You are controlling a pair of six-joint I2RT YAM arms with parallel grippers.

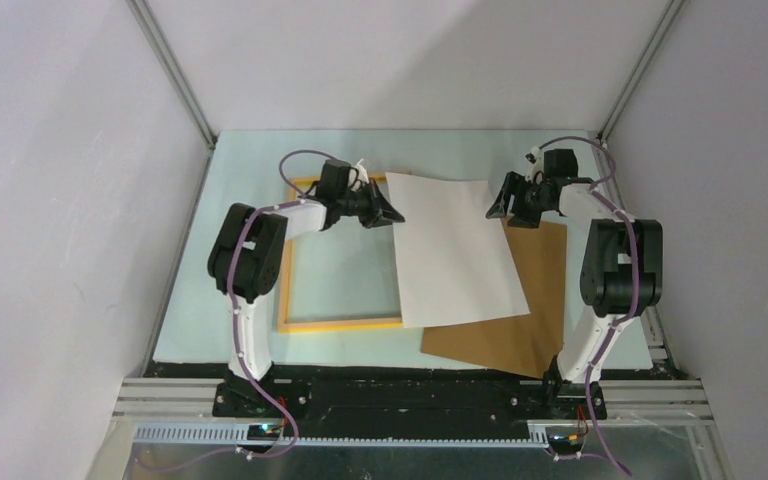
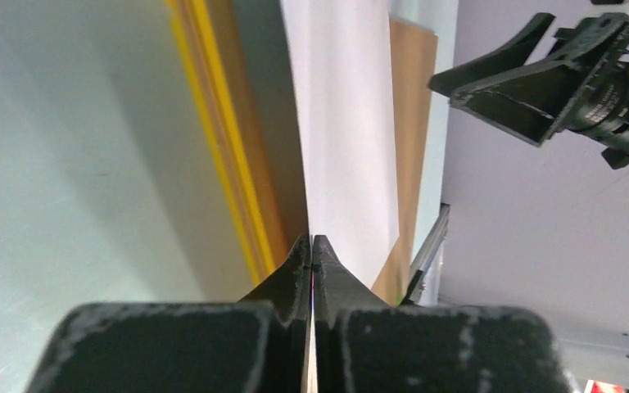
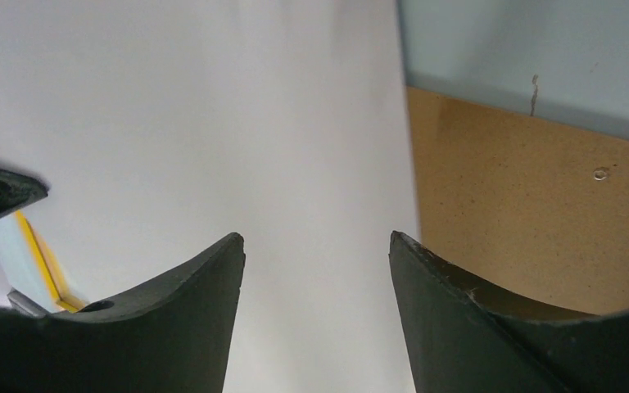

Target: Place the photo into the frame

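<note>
Photo (image 1: pixel 455 250), smooth white back up, edge pinched by left gripper (image 1: pixel 393 212), overlapping thin yellow frame (image 1: pixel 287 280) and matte brown board (image 1: pixel 520 330). Right gripper (image 1: pixel 500 208) spread wide, empty

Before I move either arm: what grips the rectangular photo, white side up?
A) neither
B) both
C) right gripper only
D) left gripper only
D: the left gripper is pinched shut on the photo at its edge, while the right gripper is open, holding nothing.
</note>
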